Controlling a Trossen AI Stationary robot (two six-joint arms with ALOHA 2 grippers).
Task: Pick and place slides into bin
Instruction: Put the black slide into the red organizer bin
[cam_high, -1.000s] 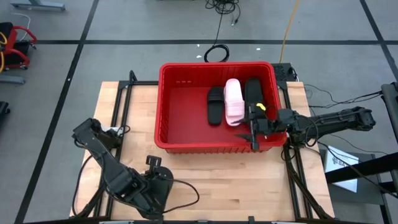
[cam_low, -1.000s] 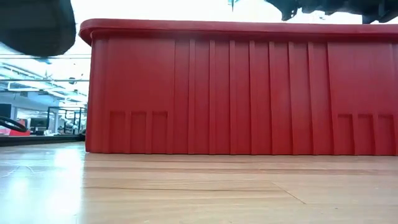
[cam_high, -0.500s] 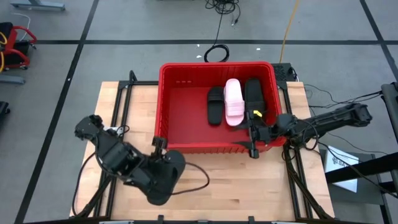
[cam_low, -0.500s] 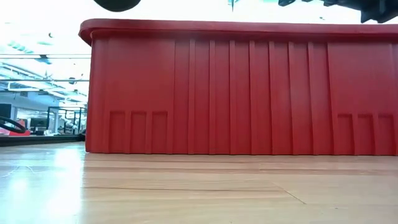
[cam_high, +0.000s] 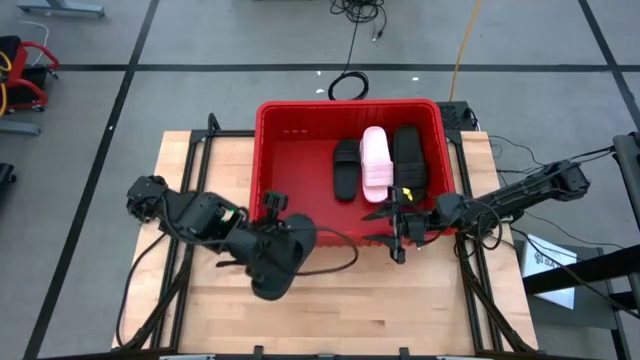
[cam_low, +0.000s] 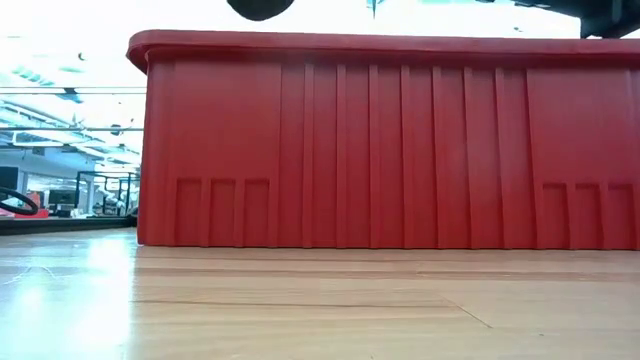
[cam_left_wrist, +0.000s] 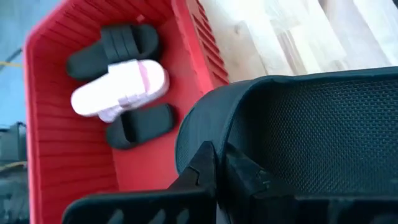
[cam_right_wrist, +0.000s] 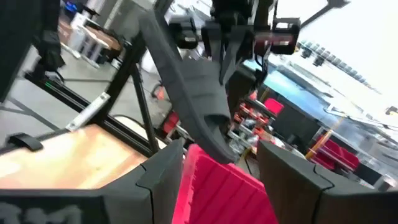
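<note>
Already three slides lie in the bin (cam_high: 290, 170): a short black one (cam_high: 346, 168), a pale pink one (cam_high: 375, 163) touching it, and a long black one (cam_high: 408, 160) beside that. Left claw (cam_high: 272, 212) is clamped on a fourth black slide (cam_high: 278, 258), held above the surface (cam_high: 340, 300) just in front of the bin's near wall, so this one is not yet in. Right claw (cam_high: 397, 228) hangs over the bin's near rim with its fingers apart and nothing between them. Of six, two more slides are nowhere in view, so I judge the job roughly half done.
</note>
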